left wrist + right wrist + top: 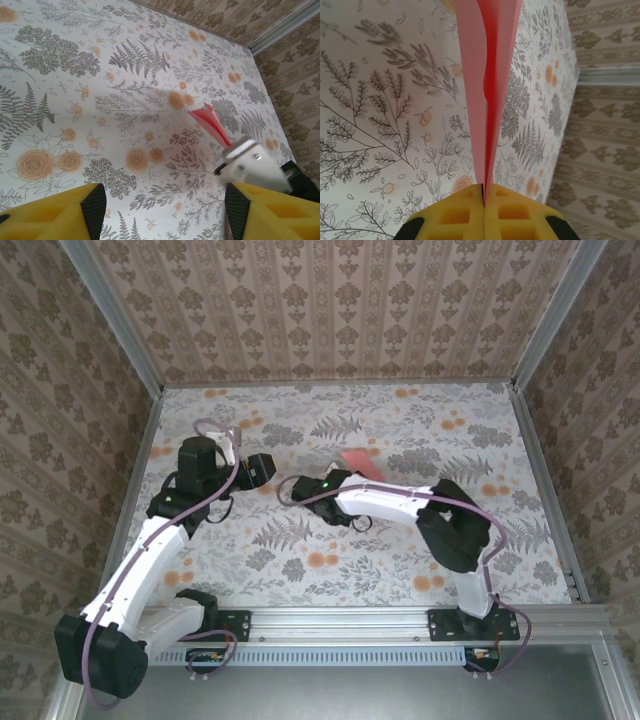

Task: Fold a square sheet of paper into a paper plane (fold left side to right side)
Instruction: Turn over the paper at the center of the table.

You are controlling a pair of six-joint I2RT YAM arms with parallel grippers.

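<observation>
Right end effector [484, 192] was clamped on the paper plane [487, 75], which ran up to the top middle of the frame. Left end effector [165, 205] gaped wide over the flowery desk [75, 100].

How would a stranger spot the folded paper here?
Look at the flowered tablecloth inside the patterned walls. Near its middle, the right gripper pinches the paper plane. It is a plain salmon-pink creased dart, unlike the small orange printed flowers around it.
</observation>
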